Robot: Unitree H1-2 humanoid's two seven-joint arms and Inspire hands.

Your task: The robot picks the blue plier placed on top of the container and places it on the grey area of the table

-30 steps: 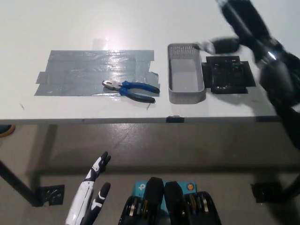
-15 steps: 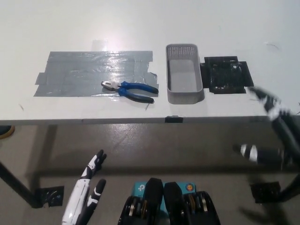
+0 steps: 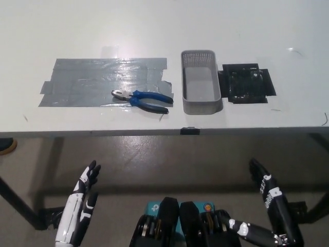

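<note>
The blue-handled plier [image 3: 142, 99] lies flat on the lower right part of the grey taped area [image 3: 105, 81], its jaws pointing left. The grey mesh container [image 3: 201, 88] stands empty just right of it. My white left hand [image 3: 78, 208] hangs open below the table edge at the lower left, holding nothing. My black right hand [image 3: 271, 201] is low at the lower right, below the table, fingers spread and empty. Both hands are far from the plier.
A black taped patch [image 3: 247, 85] lies right of the container. The white table [image 3: 164, 31] ends at a front edge across the middle of the picture, with floor and table legs below it.
My right arm has swung down from over the container and black patch to below the table edge. The left hand has shifted slightly left. The plier has not moved.
</note>
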